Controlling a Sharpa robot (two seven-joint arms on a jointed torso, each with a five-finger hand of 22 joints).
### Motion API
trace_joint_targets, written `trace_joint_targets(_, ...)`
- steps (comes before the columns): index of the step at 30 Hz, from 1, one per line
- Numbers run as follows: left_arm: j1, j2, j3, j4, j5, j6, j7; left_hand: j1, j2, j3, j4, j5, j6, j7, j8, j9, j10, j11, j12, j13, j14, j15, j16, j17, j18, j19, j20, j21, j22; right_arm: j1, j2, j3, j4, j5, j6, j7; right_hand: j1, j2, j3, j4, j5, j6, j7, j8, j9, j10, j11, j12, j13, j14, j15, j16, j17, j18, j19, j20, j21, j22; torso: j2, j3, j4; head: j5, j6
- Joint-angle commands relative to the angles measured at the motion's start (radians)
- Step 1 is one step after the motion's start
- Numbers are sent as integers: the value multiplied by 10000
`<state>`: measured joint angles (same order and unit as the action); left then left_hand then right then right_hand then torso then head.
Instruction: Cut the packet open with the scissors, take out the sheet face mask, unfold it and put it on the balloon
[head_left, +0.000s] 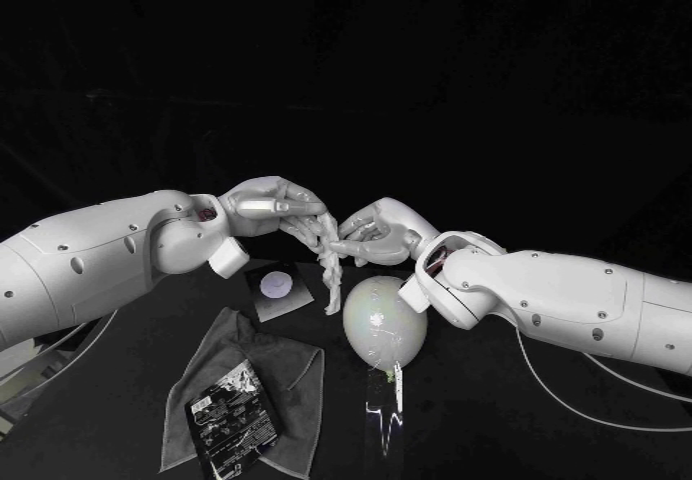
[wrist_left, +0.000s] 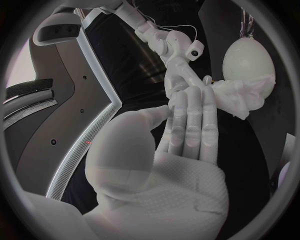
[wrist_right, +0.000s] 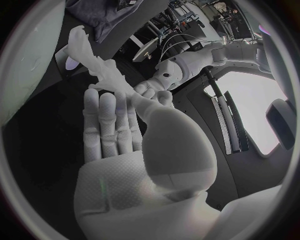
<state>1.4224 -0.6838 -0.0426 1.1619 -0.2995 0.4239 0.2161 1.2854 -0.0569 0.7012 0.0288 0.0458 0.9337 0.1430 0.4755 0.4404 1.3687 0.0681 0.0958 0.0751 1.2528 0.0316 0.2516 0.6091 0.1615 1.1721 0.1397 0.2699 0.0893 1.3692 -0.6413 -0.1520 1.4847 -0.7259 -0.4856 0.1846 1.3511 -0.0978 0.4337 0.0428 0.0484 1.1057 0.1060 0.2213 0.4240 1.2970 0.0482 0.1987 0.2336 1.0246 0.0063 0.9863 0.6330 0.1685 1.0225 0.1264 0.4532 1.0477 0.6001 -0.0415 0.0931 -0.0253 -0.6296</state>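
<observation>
Pinching the sheet face mask (head_left: 330, 265) from both sides, the left hand (head_left: 267, 207) and the right hand (head_left: 378, 235) met fingertip to fingertip, and the mask hung down as a twisted, bunched strip just left of the balloon (head_left: 382, 325). Unfolding looked to be the step; next, the hands needed to draw apart and spread it. Count: one mask, one balloon, one packet (head_left: 234, 418) lying on one grey cloth (head_left: 267, 360) on the tabletop (head_left: 490, 430).

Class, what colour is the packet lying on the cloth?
The packet is black with pale print, clearest in the head view.
</observation>
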Motion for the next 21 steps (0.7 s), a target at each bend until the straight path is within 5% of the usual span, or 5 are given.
trace_joint_targets(1, 24, 11, 15, 4, -34, 149, 53, 93, -24, 163, -186, 33, 44, -57, 54, 564, 52, 21, 39, 9, 20, -64, 52, 13, 198, 28, -9, 63, 11, -3, -34, 4, 39, -158, -258, 263, 159, 33, 84, -102, 1, 146, -157, 263, 157, 279, -125, 234, 155, 213, -106, 291, 99, 140, 101, -119, 284, 286, 1, 4, -2, 2, -3)
trace_joint_targets(7, 24, 5, 14, -34, -79, 128, 59, 93, -24, 163, -186, 33, 44, -57, 54, 564, 52, 21, 39, 9, 20, -64, 52, 13, 198, 28, -9, 63, 11, -4, -115, 4, 56, -289, -301, 227, 43, -40, 280, -132, -5, 50, -278, 696, 406, 411, -256, 567, 469, 343, -244, 678, 209, 110, 59, -288, 779, 853, -2, 3, -6, 2, 2)
trace_joint_targets(21, 24, -24, 12, -93, -219, 47, 72, 96, -26, 158, -185, 33, 40, -57, 58, 584, 53, 21, 42, 11, 18, -64, 56, 26, 196, 23, -11, 72, 17, -5, -397, 4, 210, -392, -337, 129, -215, -434, 208, -83, -2, 30, -272, 936, 474, 234, -249, 697, 682, 249, -240, 792, 211, 89, -103, -311, 998, 1186, 0, 1, -3, 4, 27)
